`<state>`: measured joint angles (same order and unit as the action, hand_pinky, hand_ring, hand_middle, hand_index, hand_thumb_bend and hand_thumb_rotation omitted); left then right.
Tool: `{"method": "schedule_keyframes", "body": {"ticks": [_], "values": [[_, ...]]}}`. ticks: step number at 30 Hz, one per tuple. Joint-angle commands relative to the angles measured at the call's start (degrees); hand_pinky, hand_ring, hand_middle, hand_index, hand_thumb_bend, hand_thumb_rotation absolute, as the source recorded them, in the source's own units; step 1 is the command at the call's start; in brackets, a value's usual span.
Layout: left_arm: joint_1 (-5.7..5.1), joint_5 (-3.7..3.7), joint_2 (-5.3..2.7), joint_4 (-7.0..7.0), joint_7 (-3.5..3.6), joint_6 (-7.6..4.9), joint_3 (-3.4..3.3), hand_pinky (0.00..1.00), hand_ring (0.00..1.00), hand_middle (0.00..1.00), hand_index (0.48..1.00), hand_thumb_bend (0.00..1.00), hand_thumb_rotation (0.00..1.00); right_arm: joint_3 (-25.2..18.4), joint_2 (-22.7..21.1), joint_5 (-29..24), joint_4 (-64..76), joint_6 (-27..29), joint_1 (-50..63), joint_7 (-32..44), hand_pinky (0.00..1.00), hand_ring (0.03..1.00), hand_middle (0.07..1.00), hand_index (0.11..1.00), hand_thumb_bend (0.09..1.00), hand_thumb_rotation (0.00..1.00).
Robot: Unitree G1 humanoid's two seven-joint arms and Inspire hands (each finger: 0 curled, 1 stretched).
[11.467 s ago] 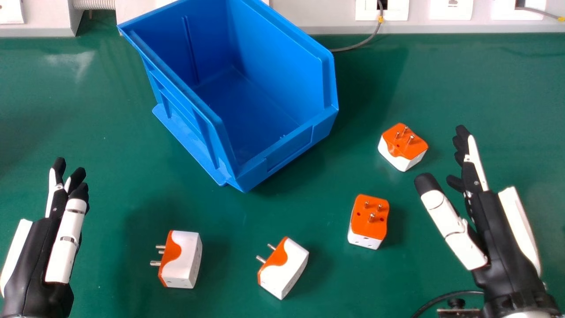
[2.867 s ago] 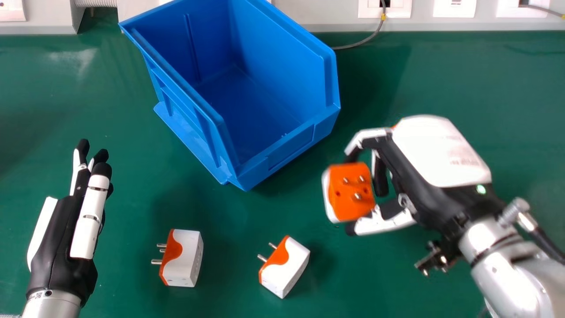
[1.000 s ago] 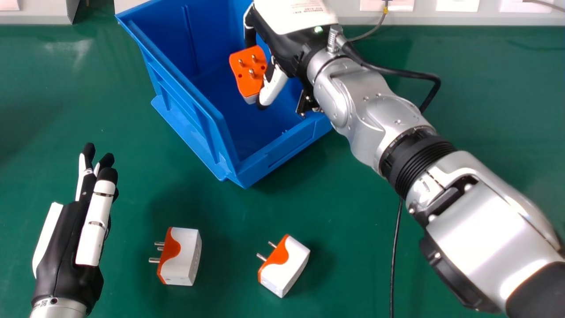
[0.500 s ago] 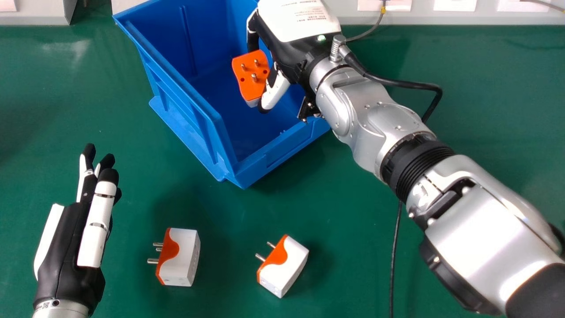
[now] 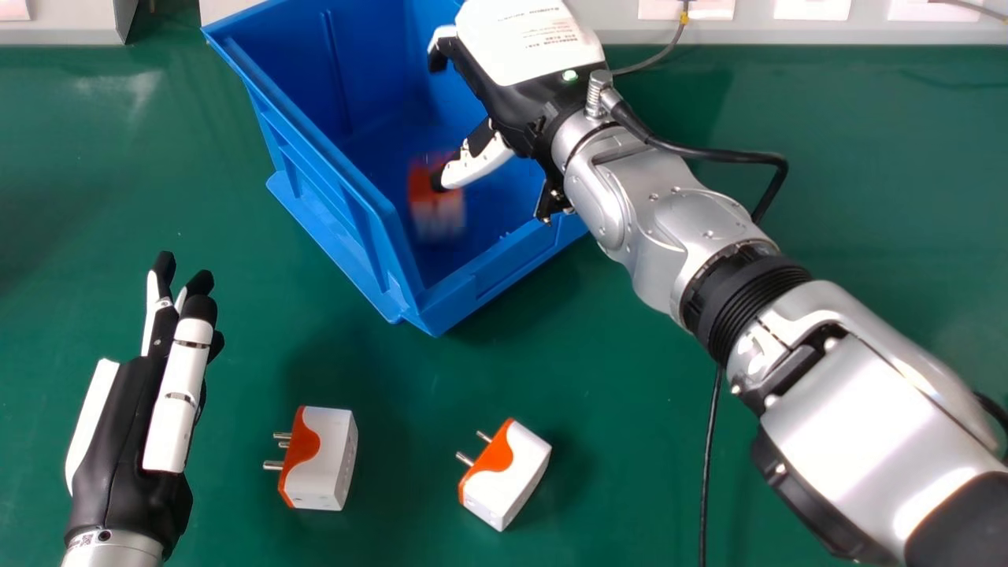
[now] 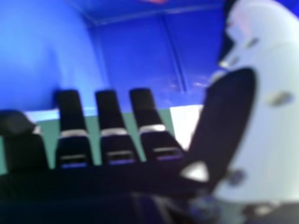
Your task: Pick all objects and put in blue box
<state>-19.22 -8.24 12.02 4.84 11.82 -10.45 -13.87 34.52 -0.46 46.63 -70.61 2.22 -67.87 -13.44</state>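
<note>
My right hand [image 5: 524,87] is over the blue box [image 5: 331,165], fingers and thumb spread apart and holding nothing. Just below its thumb, a blurred orange and white plug adapter [image 5: 437,205] is inside the box. In the right hand view the hand [image 6: 112,144] shows its fingers extended in front of the blue wall. Two more adapters lie on the green table: one [image 5: 327,461] nearer my left hand, the other [image 5: 512,476] to its right, both with their pins toward the left. At the left, my left hand [image 5: 130,425] is held open beside them.
The green table [image 5: 866,197] surrounds the box. A black cable [image 5: 706,472] hangs below my right forearm, which crosses the view from the lower right. Wall sockets and a grey cable [image 5: 665,51] are along the back edge.
My right hand has carried the adapter from the table's right side over the box and just let go; the adapter has dropped away from its fingers. My left hand has shifted slightly right.
</note>
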Motion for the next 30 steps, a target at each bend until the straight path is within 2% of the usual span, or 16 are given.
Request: {"method": "schedule_keyframes", "body": {"ticks": [1, 7, 9, 11, 14, 16, 20, 23, 27, 30], "values": [[0.73, 0.56, 0.22, -0.02, -0.21, -0.9, 0.03, 0.97, 1.0, 0.99, 1.0, 0.43, 1.0, -0.53, -0.97, -0.78, 2.06, 0.24, -0.76, -1.75, 0.68, 0.806, 0.83, 0.789, 0.554, 0.42], [2.08, 1.0, 0.32, -1.94, -0.21, -1.36, -0.02, 0.97, 1.0, 0.99, 1.0, 0.44, 1.0, -0.99, -1.31, -1.31, 2.95, -0.08, -0.31, -2.61, 0.71, 0.829, 0.847, 0.8, 0.547, 0.4], [2.15, 1.21, 0.33, -1.71, -0.39, -1.16, 0.02, 0.97, 1.0, 0.99, 1.0, 0.45, 1.0, -1.29, -1.6, -1.79, 3.97, -0.12, 0.19, -2.8, 0.71, 0.83, 0.848, 0.802, 0.545, 0.4], [2.17, 2.14, 0.29, -0.84, -1.21, -0.33, 0.18, 0.97, 1.0, 0.99, 1.0, 0.45, 1.0, -1.85, -2.09, -2.41, 5.93, -0.15, 1.14, -2.86, 0.71, 0.832, 0.851, 0.803, 0.541, 0.4], [2.45, 4.16, 0.32, -0.19, -2.93, 1.25, 0.38, 0.94, 0.98, 0.98, 1.0, 0.45, 1.0, -3.05, -3.46, -3.05, 11.9, -0.66, 4.17, -3.09, 0.72, 0.841, 0.859, 0.809, 0.531, 0.4], [2.61, 4.83, 0.33, 0.08, -3.58, 2.02, 0.41, 0.93, 0.97, 0.97, 0.998, 0.45, 1.0, -3.67, -4.31, -3.17, 15.89, -1.26, 6.33, -3.17, 0.73, 0.844, 0.862, 0.812, 0.525, 0.4], [3.5, 4.65, 0.73, -0.61, -3.63, 2.72, 0.06, 0.92, 0.97, 0.97, 0.996, 0.46, 1.0, -5.35, -6.97, -2.72, 28.59, -2.95, 13.92, -4.61, 0.72, 0.842, 0.861, 0.808, 0.519, 0.39], [3.96, 4.05, 0.74, -1.31, -3.29, 2.5, -0.21, 0.92, 0.97, 0.97, 0.996, 0.45, 1.0, -6.63, -9.44, -1.98, 39.38, -3.88, 20.88, -5.31, 0.71, 0.832, 0.857, 0.804, 0.517, 0.39], [4.43, 3.09, 1.09, -1.89, -2.47, 2.47, -0.56, 0.92, 0.97, 0.97, 0.997, 0.44, 1.0, -8.68, -12.67, -0.91, 54.97, -4.1, 32.09, -6.2, 0.7, 0.841, 0.863, 0.816, 0.511, 0.37], [4.7, 2.72, 1.23, -2.33, -2.17, 2.35, -0.8, 0.92, 0.97, 0.97, 0.998, 0.44, 1.0, -9.94, -14.31, 0.26, 65.35, -4.01, 40.54, -6.21, 0.71, 0.846, 0.867, 0.821, 0.505, 0.36]]}}
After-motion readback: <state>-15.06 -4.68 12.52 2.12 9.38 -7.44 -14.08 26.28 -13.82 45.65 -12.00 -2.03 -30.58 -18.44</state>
